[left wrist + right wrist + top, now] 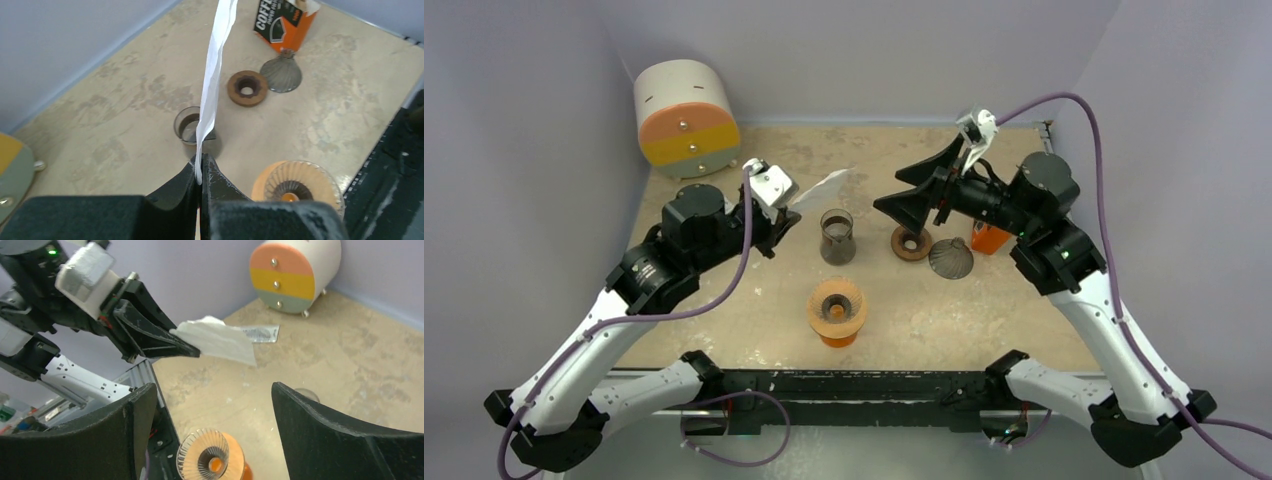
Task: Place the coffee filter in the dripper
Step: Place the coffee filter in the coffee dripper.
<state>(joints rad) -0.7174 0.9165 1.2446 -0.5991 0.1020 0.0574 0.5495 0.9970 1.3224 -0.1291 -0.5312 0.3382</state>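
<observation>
The white paper coffee filter (821, 187) (215, 75) (215, 340) hangs in the air, folded flat. My left gripper (790, 212) (201, 162) is shut on its edge, above the left middle of the table. The dripper (837, 310) (297, 187) (212, 455), a clear ribbed cone on an orange base, stands upright near the front edge with nothing in it. My right gripper (906, 190) (212, 387) is open wide and holds nothing. It hovers to the right of the filter, apart from it and facing it.
A small glass beaker (837, 237) stands behind the dripper. A brown ring (911, 243), a grey ribbed cone (950, 258) and an orange filter box (989, 238) lie under the right arm. A round drawer cabinet (686, 118) sits at the back left.
</observation>
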